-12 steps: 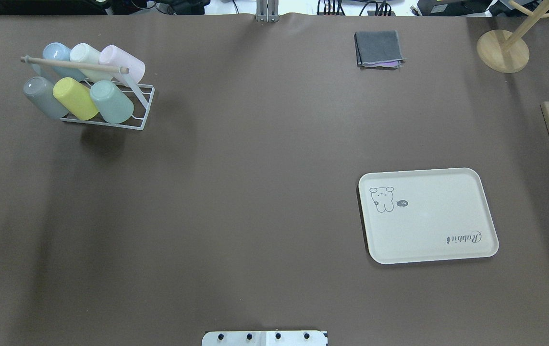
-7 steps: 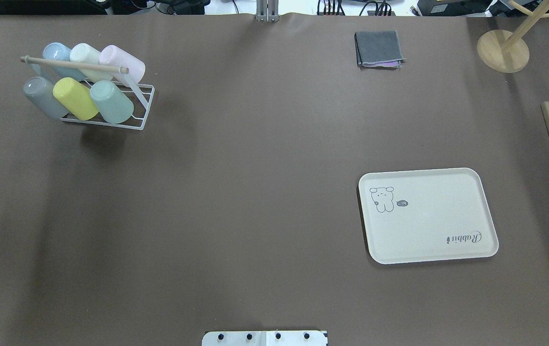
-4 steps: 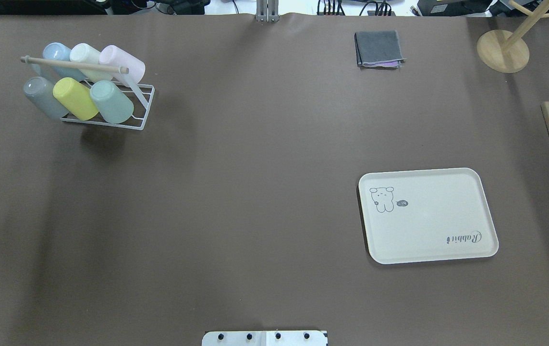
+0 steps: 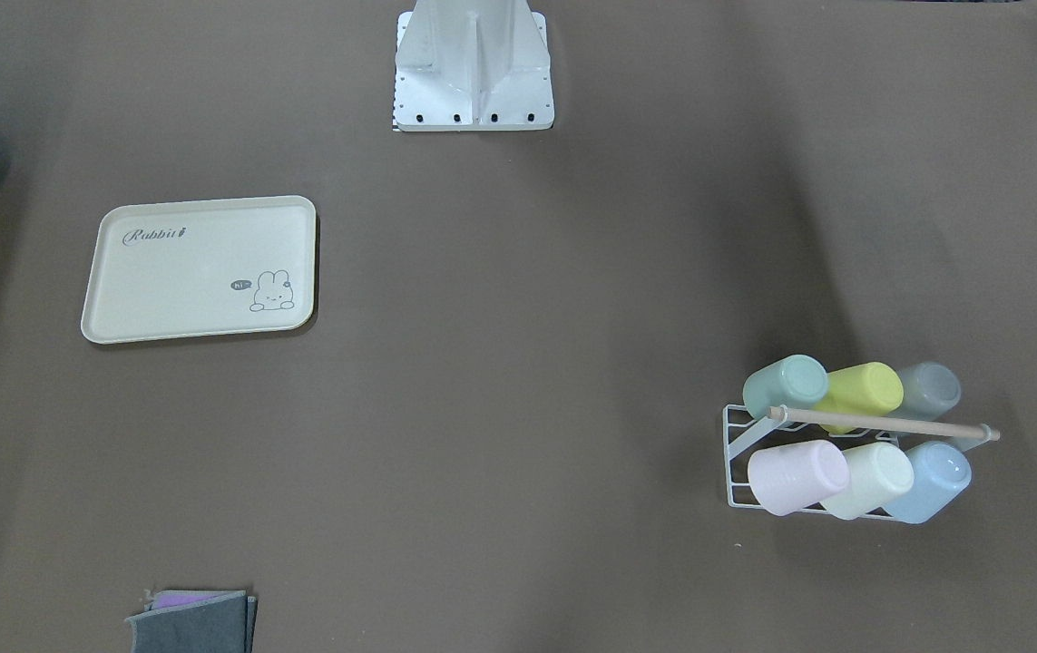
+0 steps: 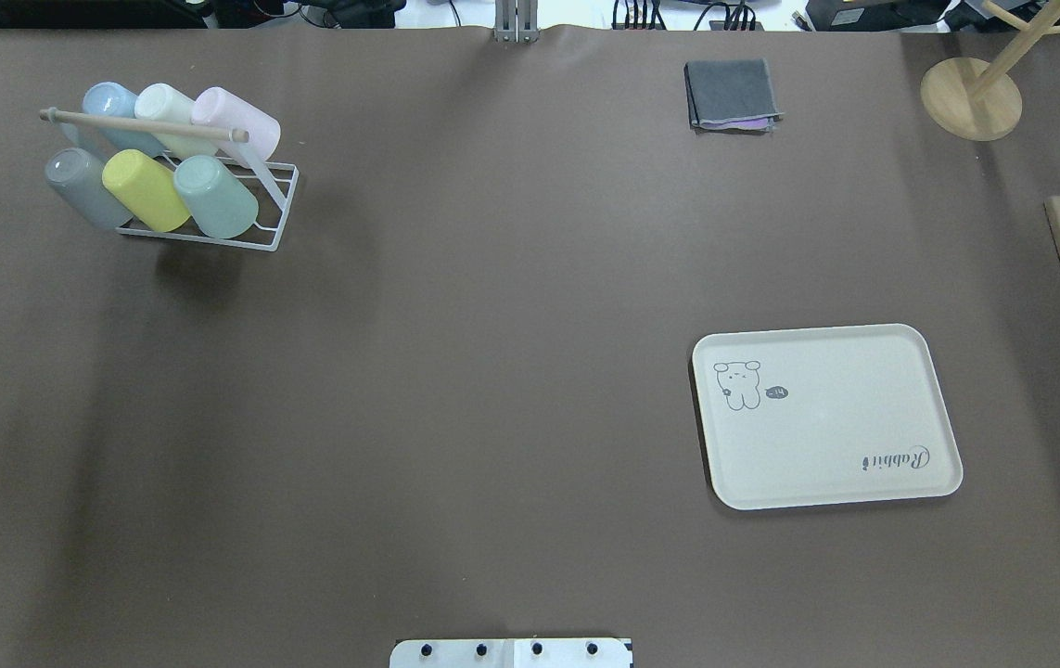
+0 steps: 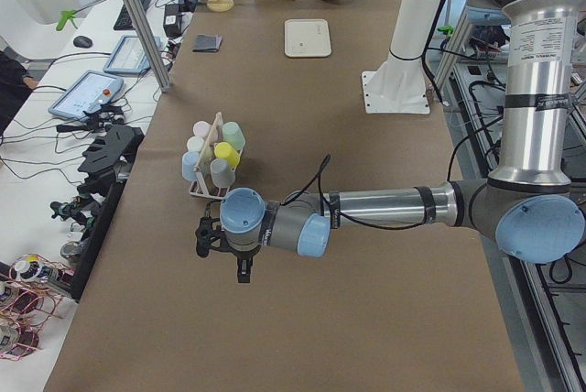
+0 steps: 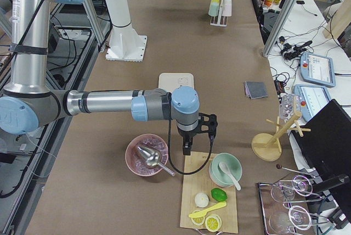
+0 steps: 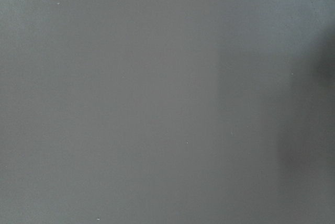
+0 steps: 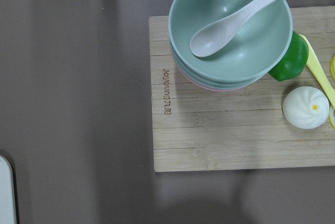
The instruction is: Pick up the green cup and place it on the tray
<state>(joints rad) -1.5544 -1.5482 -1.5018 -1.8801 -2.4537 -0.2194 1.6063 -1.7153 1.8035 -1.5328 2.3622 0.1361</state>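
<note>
Six pastel cups lie tilted in the white wire rack (image 5: 277,211) on my left side of the table (image 5: 492,325). The green cup (image 5: 216,197) is at the inner end of the row nearer me, touching the yellow cup (image 5: 146,190). The tray (image 5: 826,436) lies flat, well apart from it on my right side. My left gripper (image 6: 246,254) hangs over bare table near the rack, toward the table's end. My right gripper (image 7: 213,127) hangs by the wooden board (image 9: 225,130) that carries stacked green bowls (image 9: 230,25). Whether either pair of jaws is parted or clenched I cannot tell — only the side views show them.
</note>
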